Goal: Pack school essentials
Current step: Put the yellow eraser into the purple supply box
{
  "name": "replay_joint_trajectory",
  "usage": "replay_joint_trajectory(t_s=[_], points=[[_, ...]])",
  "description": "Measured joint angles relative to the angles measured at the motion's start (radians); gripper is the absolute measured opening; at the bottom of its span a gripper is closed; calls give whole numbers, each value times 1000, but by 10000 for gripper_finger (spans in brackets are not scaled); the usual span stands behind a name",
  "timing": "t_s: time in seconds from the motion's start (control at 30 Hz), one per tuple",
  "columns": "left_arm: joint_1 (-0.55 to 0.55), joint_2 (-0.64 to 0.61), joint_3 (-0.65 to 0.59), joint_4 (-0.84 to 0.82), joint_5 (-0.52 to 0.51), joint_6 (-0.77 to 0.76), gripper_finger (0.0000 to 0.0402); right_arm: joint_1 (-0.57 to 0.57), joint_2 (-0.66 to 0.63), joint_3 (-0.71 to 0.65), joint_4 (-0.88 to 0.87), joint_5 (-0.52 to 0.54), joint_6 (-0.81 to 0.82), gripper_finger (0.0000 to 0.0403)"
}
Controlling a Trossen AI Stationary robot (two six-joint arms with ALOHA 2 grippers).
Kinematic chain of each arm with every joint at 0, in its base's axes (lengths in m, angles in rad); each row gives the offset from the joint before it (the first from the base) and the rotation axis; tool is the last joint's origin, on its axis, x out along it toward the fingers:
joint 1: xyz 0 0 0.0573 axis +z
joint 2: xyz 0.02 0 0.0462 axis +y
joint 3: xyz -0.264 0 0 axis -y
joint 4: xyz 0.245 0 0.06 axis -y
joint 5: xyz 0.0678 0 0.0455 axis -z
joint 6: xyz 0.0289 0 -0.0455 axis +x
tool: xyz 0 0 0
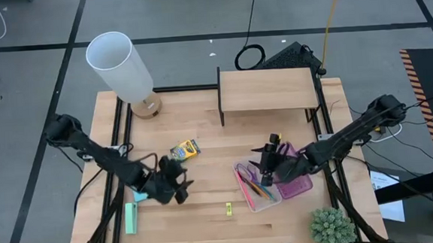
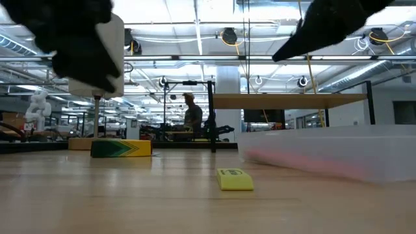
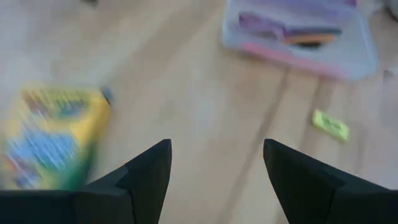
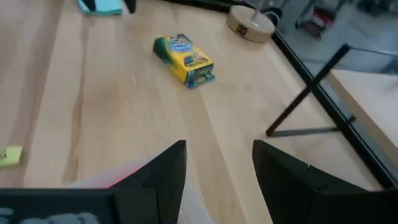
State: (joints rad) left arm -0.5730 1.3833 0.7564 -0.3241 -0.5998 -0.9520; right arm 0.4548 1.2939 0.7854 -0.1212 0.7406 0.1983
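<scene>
The yellow crayon box [image 1: 185, 149] lies flat on the wooden table, left of centre. My left gripper [image 1: 171, 178] hovers open just in front of the crayon box [image 3: 53, 137], holding nothing. A clear case [image 1: 269, 184] with a pink lid holds pens, an orange pencil [image 3: 311, 38] and purple-handled scissors. My right gripper [image 1: 268, 160] hangs open over the case's far edge, also holding nothing; its wrist view shows the crayon box [image 4: 185, 59] farther off. The tiny yellow piece [image 1: 228, 208] lies near the front edge. A light-blue pad [image 1: 130, 217] lies at the front left.
A white lamp [image 1: 120, 63] stands at the far left corner. A small wooden shelf [image 1: 267, 90] stands at the far middle. A green plant [image 1: 332, 227] sits at the front right corner. Bare wood lies between the crayon box and the case.
</scene>
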Motion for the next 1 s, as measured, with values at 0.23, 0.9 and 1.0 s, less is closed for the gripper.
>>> replay_joint_trajectory(t_s=[0.23, 0.9, 1.0], points=[[-106, 150, -24, 132, -53, -138, 257, -49, -46, -77, 197, -13, -191, 177], [-32, 462, 124, 554, 34, 385, 257, -79, -26, -75, 246, -222, 205, 177], [-37, 518, 196, 550, 33, 407, 257, -23, -26, -76, 249, -221, 255, 177]])
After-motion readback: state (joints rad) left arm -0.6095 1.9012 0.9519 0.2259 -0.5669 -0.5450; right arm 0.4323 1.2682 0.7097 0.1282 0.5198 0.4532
